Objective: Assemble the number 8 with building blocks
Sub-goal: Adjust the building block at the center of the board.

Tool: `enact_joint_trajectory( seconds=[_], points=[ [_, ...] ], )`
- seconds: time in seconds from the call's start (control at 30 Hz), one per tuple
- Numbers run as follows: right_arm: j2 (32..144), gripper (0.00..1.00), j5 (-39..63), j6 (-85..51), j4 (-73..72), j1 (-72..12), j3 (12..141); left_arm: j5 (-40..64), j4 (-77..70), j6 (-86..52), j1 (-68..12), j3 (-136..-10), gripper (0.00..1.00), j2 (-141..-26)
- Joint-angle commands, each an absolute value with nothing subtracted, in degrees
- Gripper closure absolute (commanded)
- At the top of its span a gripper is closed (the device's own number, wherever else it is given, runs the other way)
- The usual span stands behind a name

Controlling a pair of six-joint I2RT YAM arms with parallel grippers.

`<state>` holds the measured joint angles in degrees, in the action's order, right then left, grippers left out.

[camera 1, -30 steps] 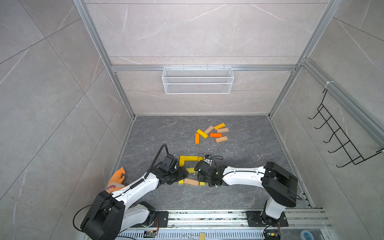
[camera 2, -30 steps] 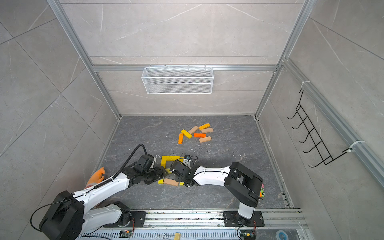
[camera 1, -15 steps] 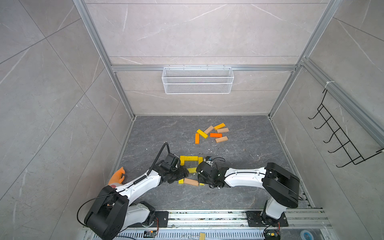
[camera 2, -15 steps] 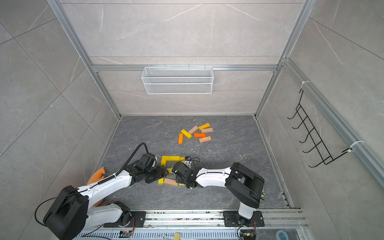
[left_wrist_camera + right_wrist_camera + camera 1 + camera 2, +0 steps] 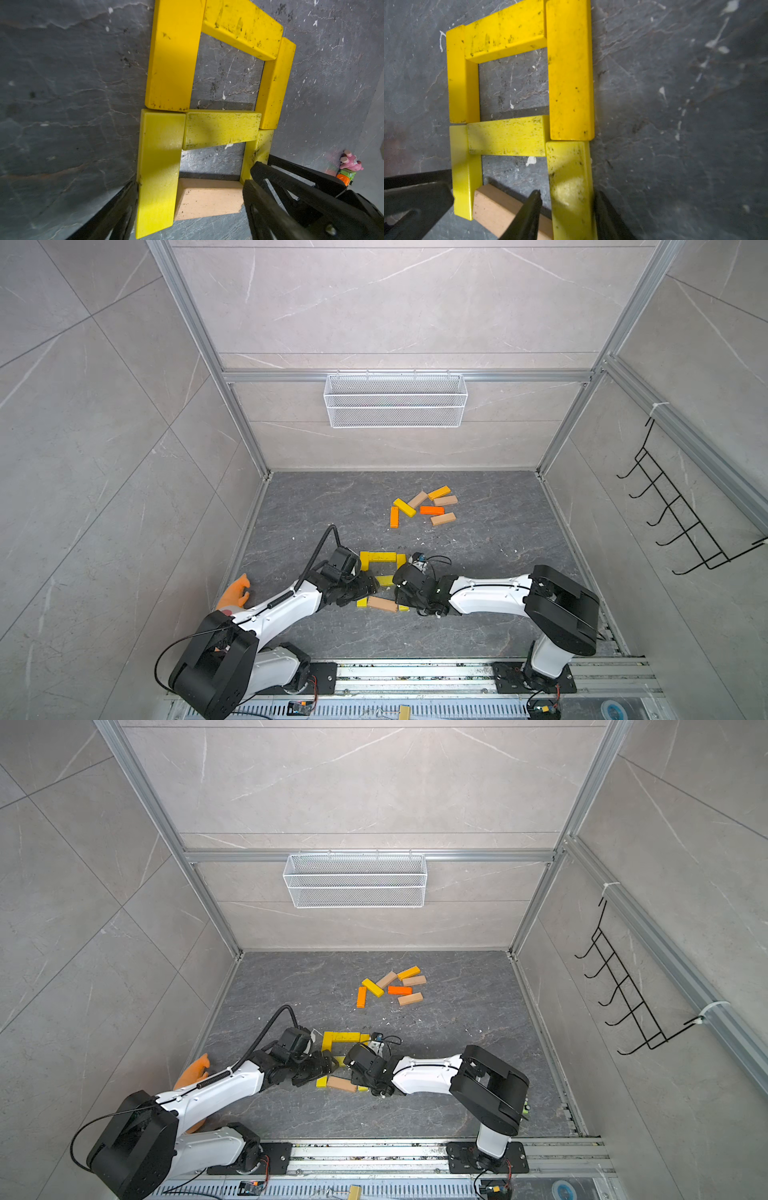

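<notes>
Left arm: wearing white shells, black joints.
Right arm: wearing white shells, black joints.
Cable: black, looping lower centre.

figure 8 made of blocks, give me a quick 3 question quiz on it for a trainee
1. Pick one: in the figure 8, the closing block nearest the arm bases is A) yellow, B) tan, C) orange.
2. True or false: the orange blocks all lie in the loose pile, apart from the figure.
3. Count: how many yellow blocks make up the figure?

Key: 1 B; 2 true; 3 six.
</notes>
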<state>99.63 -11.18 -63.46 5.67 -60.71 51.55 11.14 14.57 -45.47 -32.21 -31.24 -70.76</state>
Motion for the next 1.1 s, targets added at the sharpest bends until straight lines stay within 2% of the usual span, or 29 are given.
enact_joint_trajectory(
  seconds=[0.0,0.33,0.5,0.57,0.67,0.8,1.07],
  points=[
    [97.88,0.55,-13.56,-64.70,6.33,-60.64,50.36,12.11,15.24,-45.77,-32.10,-31.30,0.18,-69.92],
    [91.96,0.55,-15.64,-54.91,11.32,-63.13,51.84,7.27,23.05,-43.33,-31.04,-33.86,0.17,-65.88],
    [91.30,0.57,-8.15,-48.38,10.72,-63.67,52.99,7.46,23.90,-42.65,-28.77,-34.14,0.17,-64.81],
    [91.66,0.63,-6.81,-46.98,10.69,-63.74,53.90,7.77,24.49,-42.45,-27.42,-34.21,0.17,-64.26],
    [93.28,0.78,-6.80,-46.29,10.96,-63.79,55.88,8.25,24.96,-42.36,-25.90,-33.90,0.17,-63.10],
    [97.80,0.83,-5.48,-45.90,10.10,-63.79,59.36,8.52,25.94,-42.10,-24.75,-33.68,0.18,-61.92],
    [105.21,0.87,-3.08,-45.83,8.83,-63.73,64.82,9.14,26.79,-41.42,-23.71,-33.54,0.18,-61.21]
  ],
)
